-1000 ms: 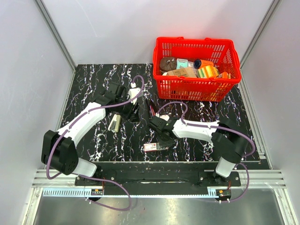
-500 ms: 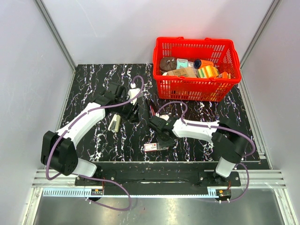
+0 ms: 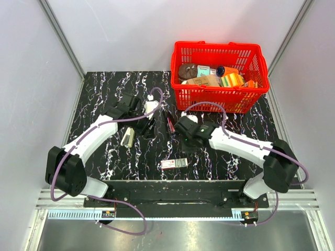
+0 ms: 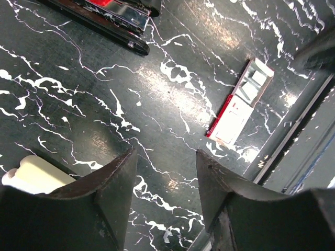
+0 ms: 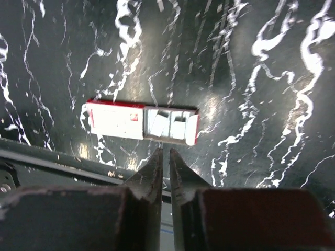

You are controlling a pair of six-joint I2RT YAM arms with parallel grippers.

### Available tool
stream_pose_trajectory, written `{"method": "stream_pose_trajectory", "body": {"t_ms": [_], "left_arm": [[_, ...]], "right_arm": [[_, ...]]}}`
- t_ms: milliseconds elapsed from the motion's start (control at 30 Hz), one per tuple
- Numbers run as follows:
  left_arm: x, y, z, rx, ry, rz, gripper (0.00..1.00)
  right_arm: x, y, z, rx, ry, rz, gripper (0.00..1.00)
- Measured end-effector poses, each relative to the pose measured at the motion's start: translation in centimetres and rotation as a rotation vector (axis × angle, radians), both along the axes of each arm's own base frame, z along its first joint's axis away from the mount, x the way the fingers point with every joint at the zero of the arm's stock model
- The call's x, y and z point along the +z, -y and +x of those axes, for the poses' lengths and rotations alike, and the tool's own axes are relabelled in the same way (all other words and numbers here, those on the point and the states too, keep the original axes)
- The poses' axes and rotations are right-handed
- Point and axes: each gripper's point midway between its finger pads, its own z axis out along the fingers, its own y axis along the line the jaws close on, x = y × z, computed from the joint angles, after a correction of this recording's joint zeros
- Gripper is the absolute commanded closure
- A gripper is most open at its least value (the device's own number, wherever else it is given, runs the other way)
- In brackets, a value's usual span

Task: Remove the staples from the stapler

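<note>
The stapler (image 3: 170, 123), thin, black and red, lies on the marble table between the two arms; the left wrist view shows its chrome and red top (image 4: 112, 14) at the upper edge. A small red and white staple box (image 3: 174, 163) lies near the front edge, its tray slid out with staple strips inside (image 5: 141, 121) (image 4: 239, 102). My right gripper (image 3: 185, 143) (image 5: 163, 152) hangs above and just behind the box, shut, with nothing seen between the tips. My left gripper (image 3: 146, 125) (image 4: 165, 157) hovers left of the stapler, open and empty.
A cream object (image 3: 127, 137) (image 4: 31, 175) lies under the left arm. A red basket (image 3: 220, 99) full of groceries stands at the back right. The table's front edge with its metal rail (image 3: 172, 184) runs just beyond the box.
The right gripper has pulled up and back from the staple box, and its arm has swung out to the right. The box and the left arm have stayed where they were.
</note>
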Motion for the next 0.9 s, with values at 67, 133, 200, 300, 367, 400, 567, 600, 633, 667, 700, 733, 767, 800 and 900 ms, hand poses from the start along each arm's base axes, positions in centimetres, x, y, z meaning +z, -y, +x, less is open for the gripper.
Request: {"method": "stream_pose_trajectory", "body": {"t_ms": [67,133,200,300,367,400,567,600,633,667,700,733,767,800,900], "left_arm": [[-0.6,0.1,-0.2,-0.031,0.017,0.016,0.48],[-2.0,0.1,-1.1,-0.073,0.019,0.048,0.48],[-3.7,0.2,-2.6,-0.124,0.007,0.094,0.48],[-5.9,0.4,-4.8,-0.214,0.002,0.160,0.49],[-6.8,0.8,-5.8,-0.267,0.009,0.193,0.49],[-7.2,0.9,-5.9,-0.284,0.018,0.206,0.49],[-8.8,1.4,-6.1,-0.333,0.064,0.265,0.50],[-9.1,1.5,-6.1,-0.341,0.070,0.272,0.50],[-9.3,1.5,-6.2,-0.350,0.082,0.284,0.50],[-9.6,1.6,-6.4,-0.363,0.090,0.293,0.50],[-9.8,1.7,-6.6,-0.375,0.096,0.303,0.50],[-9.9,1.8,-6.7,-0.384,0.103,0.310,0.50],[-10.1,1.9,-6.7,-0.393,0.109,0.316,0.50],[-10.2,2.0,-6.8,-0.402,0.114,0.324,0.50],[-10.6,2.2,-6.8,-0.413,0.126,0.336,0.50]], "right_arm": [[0.3,0.9,0.9,-0.039,0.008,0.033,0.87],[-0.4,2.2,1.3,-0.073,-0.006,0.056,0.87],[-1.9,3.4,1.0,-0.100,-0.050,0.077,0.87],[-4.2,4.4,0.1,-0.121,-0.126,0.103,0.87],[-5.3,4.6,-0.4,-0.129,-0.166,0.138,0.87],[-5.7,4.6,-0.6,-0.132,-0.181,0.159,0.87],[-6.7,4.1,-0.6,-0.158,-0.221,0.282,0.85],[-6.9,4.1,-0.5,-0.163,-0.225,0.299,0.85],[-7.0,4.0,-0.5,-0.168,-0.231,0.321,0.84],[-7.1,4.0,-0.5,-0.172,-0.234,0.336,0.84],[-7.2,3.9,-0.5,-0.176,-0.239,0.352,0.84],[-7.3,3.9,-0.5,-0.180,-0.242,0.366,0.84],[-7.3,3.7,-0.5,-0.181,-0.245,0.382,0.84],[-7.3,3.6,-0.5,-0.182,-0.244,0.395,0.84],[-7.3,3.4,-0.4,-0.182,-0.246,0.425,0.84]]}}
